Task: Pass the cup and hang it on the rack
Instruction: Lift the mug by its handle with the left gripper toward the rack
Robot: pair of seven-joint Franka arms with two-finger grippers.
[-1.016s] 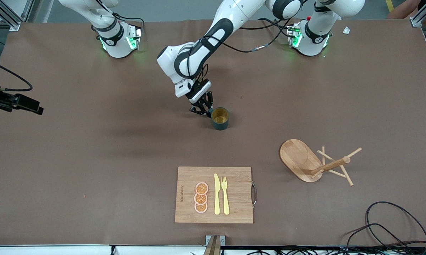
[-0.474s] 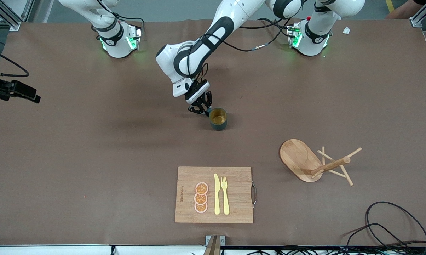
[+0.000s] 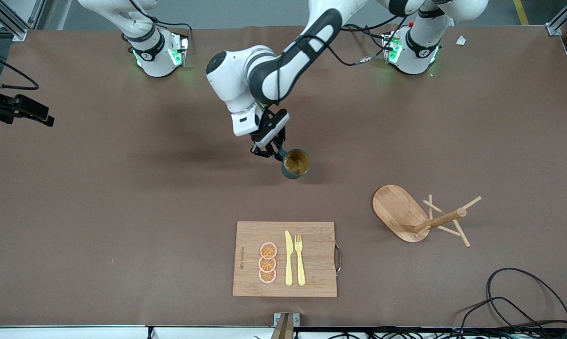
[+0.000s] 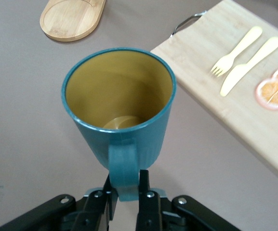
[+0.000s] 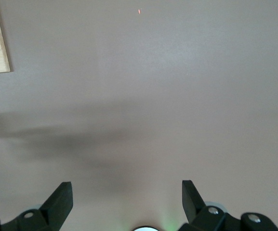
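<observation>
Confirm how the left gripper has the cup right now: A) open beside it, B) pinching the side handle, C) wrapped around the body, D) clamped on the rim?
B: in the left wrist view the left gripper is shut on the handle of the cup, whose rim and body are free of it.

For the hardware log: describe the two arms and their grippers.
Both arms are glossy white with black joint bands and green lights at the bases; black cables trail along them. The left gripper and right gripper have black two-finger jaws with small silver screws. The left wrist carries a white block.
</observation>
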